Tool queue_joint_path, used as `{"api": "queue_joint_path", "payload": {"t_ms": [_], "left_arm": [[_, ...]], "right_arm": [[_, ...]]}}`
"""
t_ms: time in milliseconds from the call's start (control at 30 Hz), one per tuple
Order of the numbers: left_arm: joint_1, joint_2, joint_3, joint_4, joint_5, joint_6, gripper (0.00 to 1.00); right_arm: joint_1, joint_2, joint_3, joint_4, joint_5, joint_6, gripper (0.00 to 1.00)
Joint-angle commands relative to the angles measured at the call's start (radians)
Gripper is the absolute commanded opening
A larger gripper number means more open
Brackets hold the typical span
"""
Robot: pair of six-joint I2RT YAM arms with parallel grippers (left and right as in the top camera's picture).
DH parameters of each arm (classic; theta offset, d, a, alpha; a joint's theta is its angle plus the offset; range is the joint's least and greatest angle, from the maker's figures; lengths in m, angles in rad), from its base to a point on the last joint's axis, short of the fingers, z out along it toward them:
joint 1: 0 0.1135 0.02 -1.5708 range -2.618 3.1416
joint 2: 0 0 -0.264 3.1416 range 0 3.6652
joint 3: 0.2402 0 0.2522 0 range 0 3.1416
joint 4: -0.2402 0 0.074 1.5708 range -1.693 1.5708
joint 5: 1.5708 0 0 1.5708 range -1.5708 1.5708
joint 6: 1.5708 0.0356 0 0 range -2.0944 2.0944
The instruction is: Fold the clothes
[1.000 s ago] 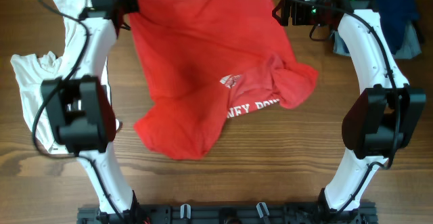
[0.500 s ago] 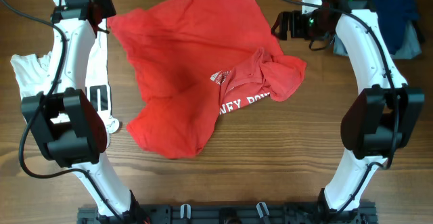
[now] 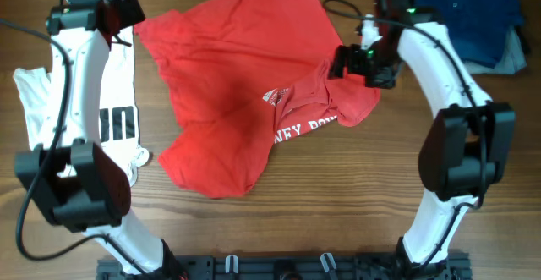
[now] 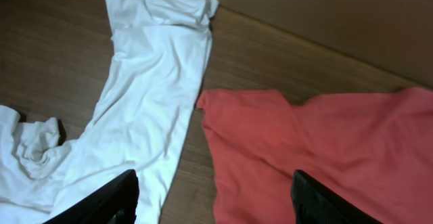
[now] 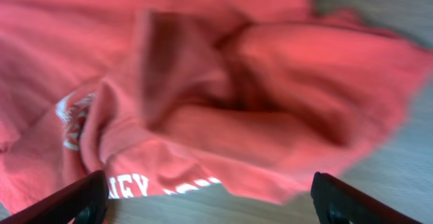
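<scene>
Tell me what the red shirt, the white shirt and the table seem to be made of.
Red shirt: soft matte knit, probably cotton; it rumples in loose folds. White shirt: similar thin matte fabric, creased and bunched. Table: wood or wood-look laminate, with visible grain and a low sheen.

Brown wood-grain table (image 3: 355, 195) under even light

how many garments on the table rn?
4: red T-shirt crumpled in the middle; white T-shirt along the left edge; dark blue garment folded at top right, lying on a light grey-blue garment. More may be hidden underneath.
</scene>
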Motion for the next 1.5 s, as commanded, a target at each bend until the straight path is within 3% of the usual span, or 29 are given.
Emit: {"api": "queue_joint_path", "payload": {"t_ms": [0,200,367,600,967,1200,1367,1467], "left_arm": [[0.002,-0.029,0.002,-0.041,0.064,-0.028,0.72],[0.024,-0.029,0.002,-0.063,0.064,-0.027,0.74],[0.04,-0.029,0.002,-0.073,0.064,-0.027,0.75],[0.039,-0.029,0.002,-0.076,0.064,-0.027,0.77],[0.039,-0.029,0.002,-0.086,0.064,-0.027,0.77],[0.039,-0.029,0.002,-0.087,0.065,-0.027,0.78],[0.039,-0.029,0.002,-0.092,0.065,-0.027,0.78],[0.039,-0.029,0.002,-0.095,0.064,-0.027,0.78]], "right_arm": [[0.103,-0.028,-0.013,0.023,0.03,-0.014,0.95],[0.221,-0.028,-0.019,0.038,0.116,0.072,0.87],[0.261,-0.028,-0.076,0.084,0.116,0.099,0.7],[0.256,-0.028,-0.182,0.209,0.21,0.151,0.67],[0.248,-0.028,-0.183,0.24,0.405,0.175,0.67],[0.24,-0.026,-0.185,0.257,0.41,0.174,0.67],[0.24,-0.016,-0.212,0.297,0.348,0.172,0.6],[0.24,-0.017,-0.227,0.303,0.342,0.172,0.48]]}}
